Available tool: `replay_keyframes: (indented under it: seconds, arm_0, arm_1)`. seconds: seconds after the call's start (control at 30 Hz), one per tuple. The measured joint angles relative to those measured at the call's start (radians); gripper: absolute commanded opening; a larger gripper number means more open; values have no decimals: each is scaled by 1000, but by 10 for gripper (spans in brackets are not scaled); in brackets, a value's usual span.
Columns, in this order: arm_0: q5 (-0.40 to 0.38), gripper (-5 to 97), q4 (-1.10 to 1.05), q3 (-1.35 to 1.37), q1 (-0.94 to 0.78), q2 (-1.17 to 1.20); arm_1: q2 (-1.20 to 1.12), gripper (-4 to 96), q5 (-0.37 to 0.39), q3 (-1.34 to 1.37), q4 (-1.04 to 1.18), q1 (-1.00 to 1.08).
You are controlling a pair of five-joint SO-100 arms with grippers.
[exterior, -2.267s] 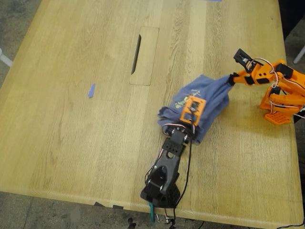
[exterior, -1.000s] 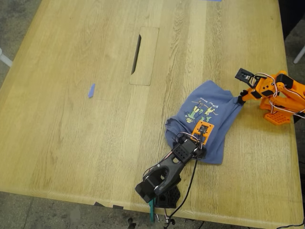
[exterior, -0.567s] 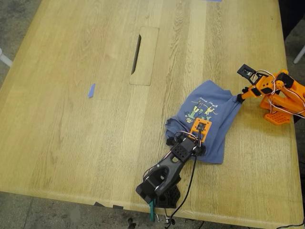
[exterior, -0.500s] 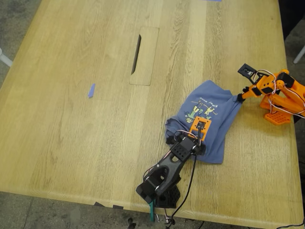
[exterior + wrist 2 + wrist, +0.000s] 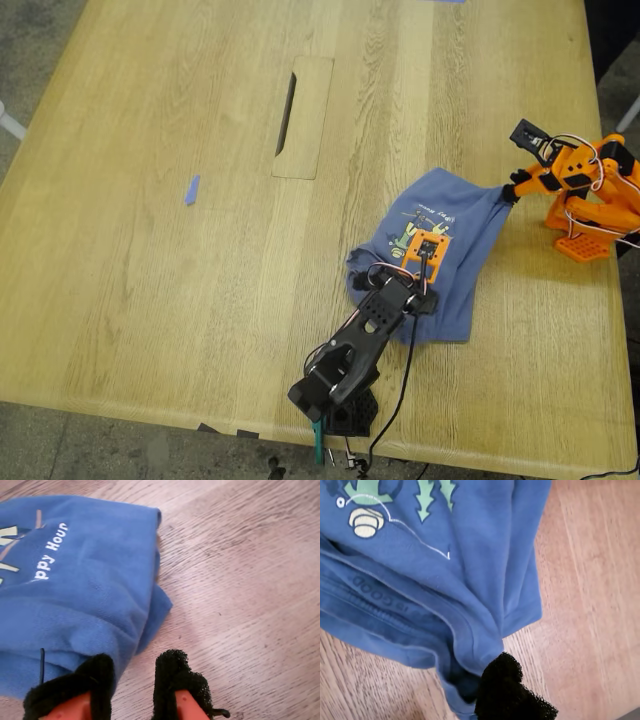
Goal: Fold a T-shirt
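Wooden table (image 5: 150,300) is carrying the T-shirt (image 5: 460,270) bunched toward 4 o'clock in the exterior view, print up, its long axis running roughly 7 to 1 o'clock. My first gripper (image 5: 512,192) is pinching a corner at the shirt's 7 o'clock end, and the cloth is drawing to a point at its pad. My second gripper (image 5: 427,250) is hovering at the shirt's edge with jaws apart and nothing between them. It is the nearer one to the loose 2 o'clock end.
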Motion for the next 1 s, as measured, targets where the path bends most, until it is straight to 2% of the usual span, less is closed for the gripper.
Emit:
replay_keyframes:
  seconds: [0.13,0.23,0.37,0.47,0.57,0.73,0.8,0.87,1.0]
  arm_0:
    - [0,647,0,-8,0,0]
    - [2,643,0,-8,0,0]
    - [12,598,-18,-8,0,-2]
    - [34,483,-95,-9,0,-44]
    - [75,340,-202,-11,-8,-109]
    - [81,118,-360,-11,-69,-186]
    - [81,59,-414,-11,-114,-202]
    - [81,1,-482,8,-169,-215]
    - [81,0,-624,49,-278,-282]
  arm_1:
    - [-25,225,2,-49,54,-78]
    - [-18,222,9,-58,78,-141]
    - [-60,209,9,-77,-9,-150]
    - [-121,194,9,-75,-121,-198]
    - [-189,139,9,-64,-249,-241]
    - [-321,64,9,-21,-474,-293]
    - [-388,6,9,-11,-586,-316]
    - [-479,4,9,-5,-704,-333]
    - [-652,3,2,5,-927,-348]
